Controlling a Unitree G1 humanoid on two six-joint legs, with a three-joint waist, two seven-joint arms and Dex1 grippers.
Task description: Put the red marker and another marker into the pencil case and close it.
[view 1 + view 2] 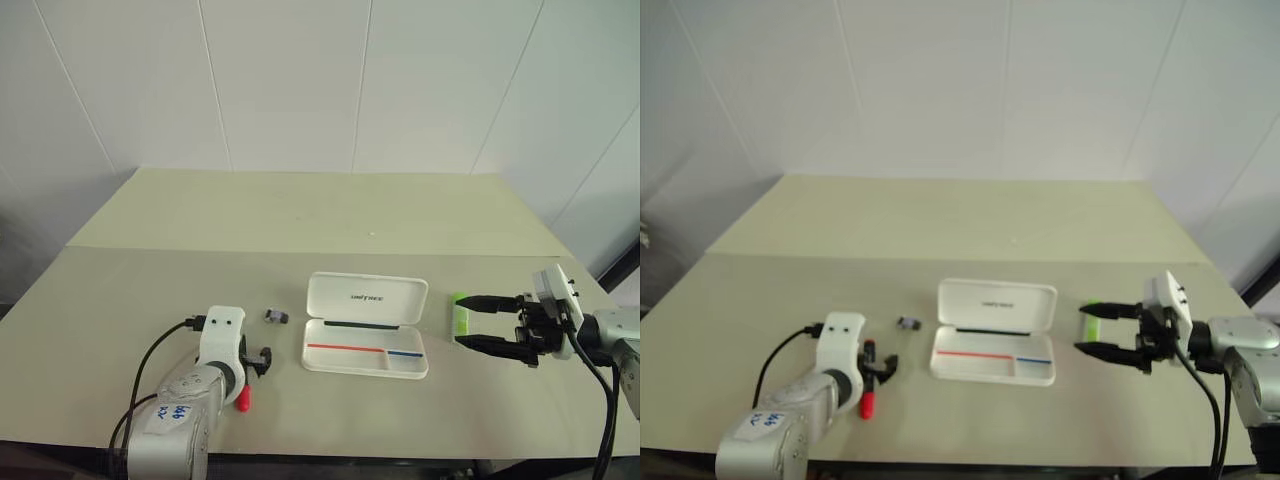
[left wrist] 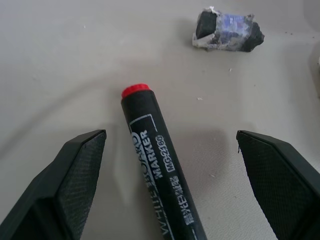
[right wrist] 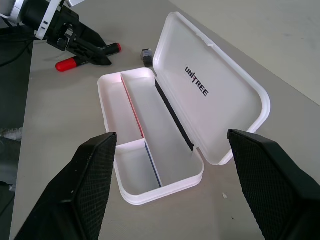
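So the pencil case (image 1: 366,338) is sitting lid-up mid-bench (image 1: 300,215). At its 9 o'clock the left hand (image 1: 883,366) is hovering wide open astride the red marker (image 1: 868,391). At 3 o'clock the right hand (image 1: 478,321), also open, is high above the bench with nothing between its fingers.

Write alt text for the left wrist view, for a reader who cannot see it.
The open left pincer straddles the red marker, a black whiteboard marker lying on the beige table between the two black fingers, touching neither. Beyond the marker's red end lies a small dark grey piece.
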